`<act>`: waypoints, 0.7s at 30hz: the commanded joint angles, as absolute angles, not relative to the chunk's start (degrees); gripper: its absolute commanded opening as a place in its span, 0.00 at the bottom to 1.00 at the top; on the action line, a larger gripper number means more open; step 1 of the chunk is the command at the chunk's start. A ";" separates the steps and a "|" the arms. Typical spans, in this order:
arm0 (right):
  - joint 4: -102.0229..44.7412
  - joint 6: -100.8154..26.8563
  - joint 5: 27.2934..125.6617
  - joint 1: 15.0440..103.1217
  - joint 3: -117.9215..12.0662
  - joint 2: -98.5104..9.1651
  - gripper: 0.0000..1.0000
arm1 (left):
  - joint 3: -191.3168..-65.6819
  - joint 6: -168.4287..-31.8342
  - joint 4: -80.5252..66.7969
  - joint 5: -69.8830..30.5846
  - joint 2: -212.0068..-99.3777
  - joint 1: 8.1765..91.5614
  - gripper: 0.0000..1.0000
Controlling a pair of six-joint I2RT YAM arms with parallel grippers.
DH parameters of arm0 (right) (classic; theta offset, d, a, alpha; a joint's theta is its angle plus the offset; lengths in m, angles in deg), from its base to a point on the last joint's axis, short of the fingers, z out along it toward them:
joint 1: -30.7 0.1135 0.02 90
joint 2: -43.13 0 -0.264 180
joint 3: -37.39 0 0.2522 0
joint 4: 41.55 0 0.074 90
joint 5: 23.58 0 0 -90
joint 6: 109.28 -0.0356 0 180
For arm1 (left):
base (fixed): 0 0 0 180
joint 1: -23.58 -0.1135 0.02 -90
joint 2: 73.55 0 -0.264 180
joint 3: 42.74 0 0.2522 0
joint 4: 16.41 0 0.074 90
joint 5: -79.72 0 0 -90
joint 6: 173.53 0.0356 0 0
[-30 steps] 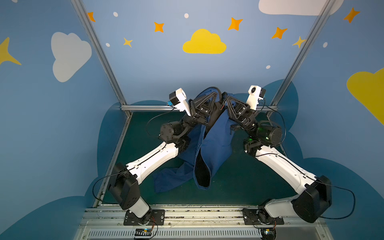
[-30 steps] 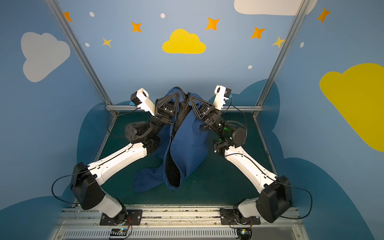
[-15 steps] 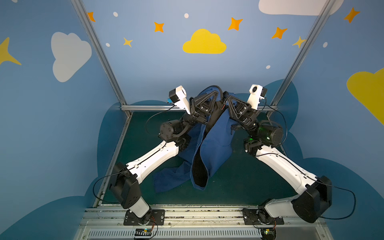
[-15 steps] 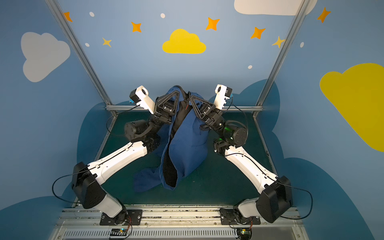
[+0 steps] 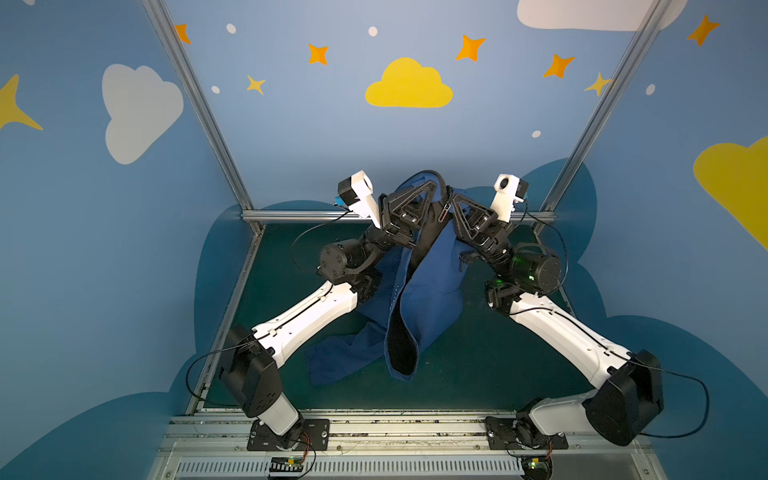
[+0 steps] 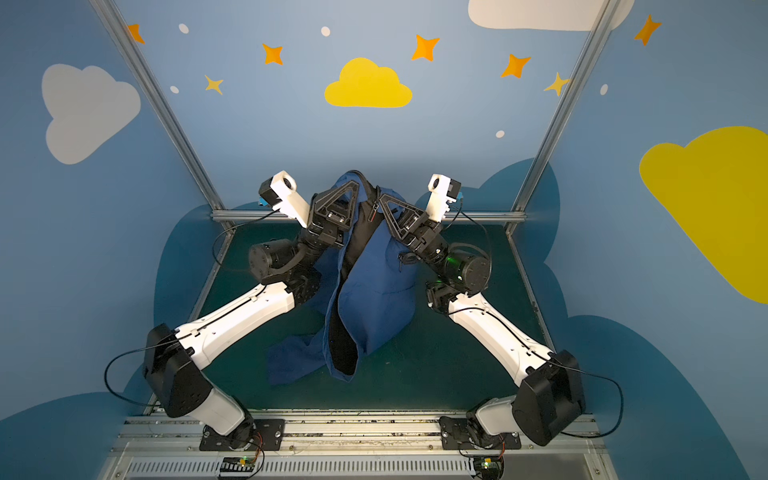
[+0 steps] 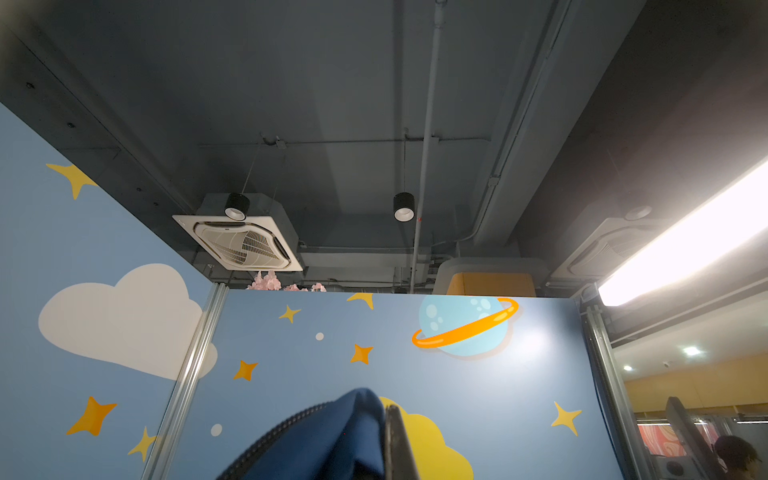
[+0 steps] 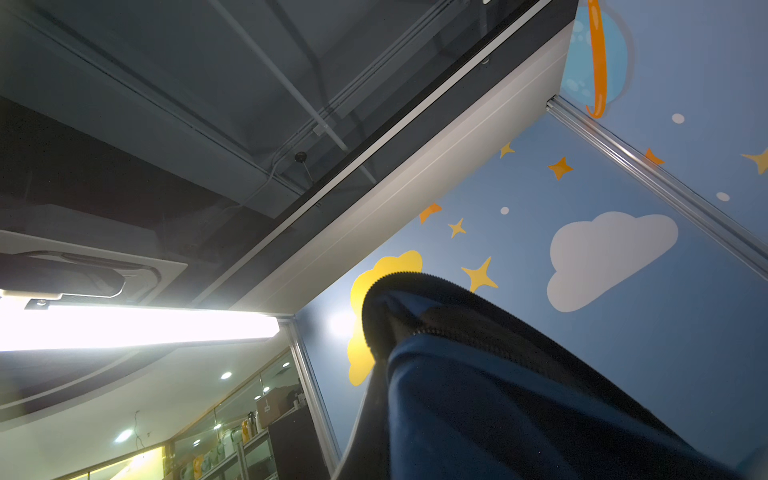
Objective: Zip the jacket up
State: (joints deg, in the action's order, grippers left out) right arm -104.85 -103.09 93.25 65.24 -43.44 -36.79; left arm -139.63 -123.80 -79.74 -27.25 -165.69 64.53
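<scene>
Jacket (image 5: 428,291) hoisted high, folks! Left hand (image 5: 429,188) and right hand (image 5: 454,201) sit close together above the back of the green surface (image 5: 478,365), each pressed tight and pinching the garment's top edge. Front hangs unzipped, black lining (image 5: 401,353) showing down the gap. Its lower end is down on the surface, and one sleeve (image 5: 336,357) is crumpled there toward the left arm (image 5: 307,316). Up close on the left wrist view, zipper teeth (image 7: 282,426) run along the pinched blue fold; the right wrist view shows teeth too.
</scene>
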 commanded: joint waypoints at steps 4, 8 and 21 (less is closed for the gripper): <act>-108.38 -103.37 93.33 65.26 -45.20 -36.67 0.00 | -140.52 -123.05 -82.70 -26.80 -165.87 64.80 0.03; -108.43 -103.50 93.68 65.26 -46.07 -36.70 0.00 | -140.56 -123.19 -82.70 -26.54 -166.15 64.80 0.03; -108.53 -104.20 93.84 65.38 -46.95 -36.54 0.00 | -140.36 -123.34 -82.71 -26.14 -166.16 64.80 0.03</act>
